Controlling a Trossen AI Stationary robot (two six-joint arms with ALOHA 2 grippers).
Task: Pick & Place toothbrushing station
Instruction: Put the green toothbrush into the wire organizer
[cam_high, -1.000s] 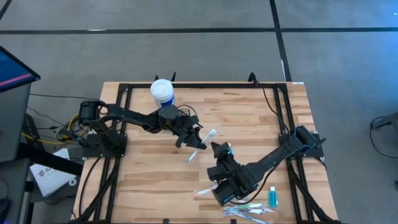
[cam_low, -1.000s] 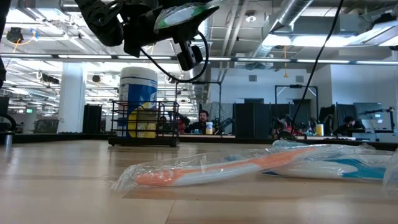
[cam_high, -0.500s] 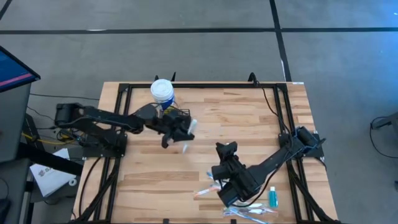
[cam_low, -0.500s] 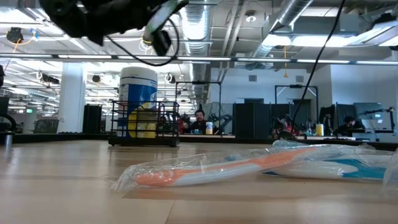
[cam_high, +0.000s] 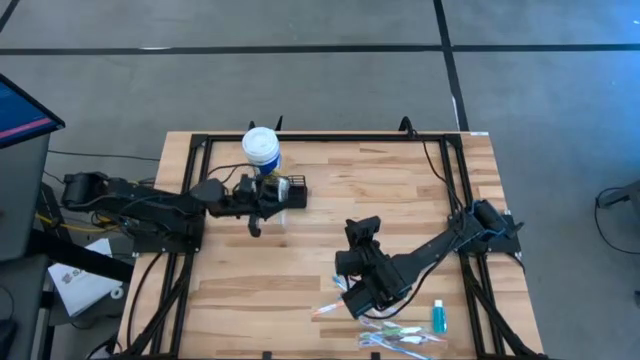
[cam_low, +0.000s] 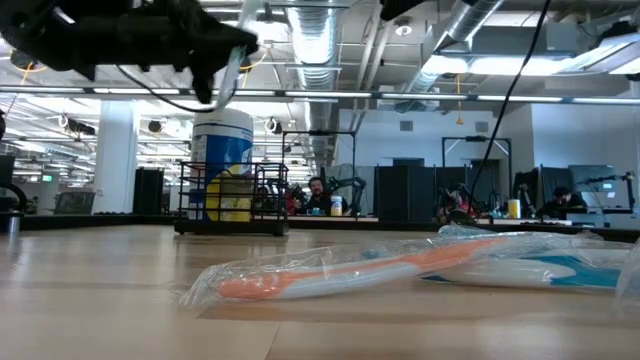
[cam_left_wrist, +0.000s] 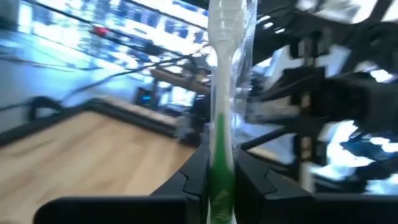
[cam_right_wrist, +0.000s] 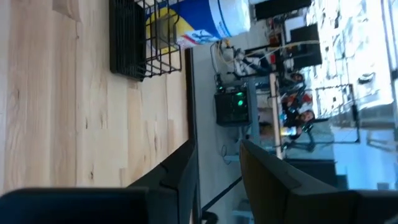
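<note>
High view: the left gripper (cam_high: 268, 196), clamped on a wrapped green toothbrush (cam_left_wrist: 221, 124), hangs just above the black wire caddy (cam_high: 278, 190) at the worktop's (cam_high: 400, 200) eleven o'clock, beside the white tub (cam_high: 261, 146). The right gripper (cam_high: 362, 236), fingers apart and empty, waits near five o'clock over the loose toothbrushes (cam_high: 395, 335). The likely fault ahead is the crinkled wrapper catching a caddy wire, leaving the brush tipped outside its slot.
</note>
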